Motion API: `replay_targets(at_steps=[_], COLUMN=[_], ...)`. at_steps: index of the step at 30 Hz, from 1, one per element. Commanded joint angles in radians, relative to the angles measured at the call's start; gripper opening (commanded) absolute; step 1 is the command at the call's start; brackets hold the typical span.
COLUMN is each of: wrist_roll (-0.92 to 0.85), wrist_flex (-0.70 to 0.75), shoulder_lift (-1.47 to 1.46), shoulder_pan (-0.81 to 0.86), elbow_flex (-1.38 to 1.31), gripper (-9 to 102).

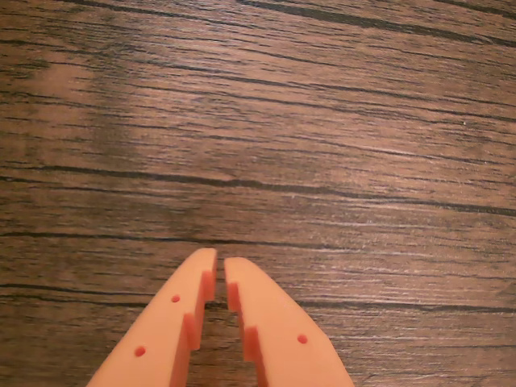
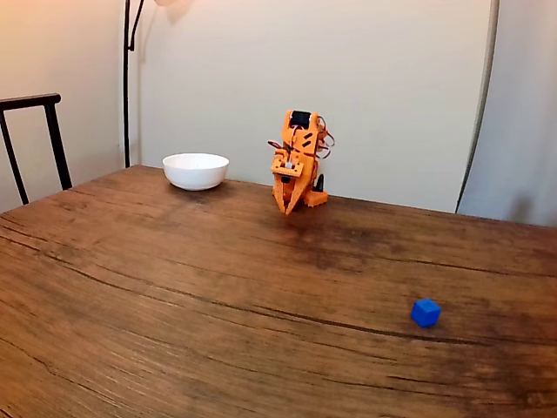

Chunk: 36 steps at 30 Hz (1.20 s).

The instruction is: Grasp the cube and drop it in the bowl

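Here, an orange arm [image 2: 298, 161] sits folded at the far side of a dark wooden table [image 2: 174, 287] in the fixed view, its jaws pointing down close to the wood. In the wrist view the jaws [image 1: 219, 268] are nearly together, with a thin gap between the tips and nothing held. A white bowl [image 2: 196, 170] stands just left of the arm in the fixed view. The blue cube [image 2: 426, 313] lies on the table well apart from both, toward the near right. A dark chair [image 2: 35, 139] stands at the left edge.
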Motion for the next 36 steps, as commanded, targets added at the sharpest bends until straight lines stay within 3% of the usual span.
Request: replay_targets(at_steps=[1,12,17,31,36], wrist_roll=[0.008,-0.005,-0.005,-0.009,-0.034], wrist_flex=[0.038,0.032,0.017,-0.342,-0.368], shoulder_lift=[-0.014,-0.012,-0.009,-0.011,-0.011], shoulder_pan=[-0.002,-0.029,-0.201,-0.500,-0.509], elbow_flex=[-0.003,-0.003,-0.003,-0.008,-0.086], gripper=[0,0,-1,0,0])
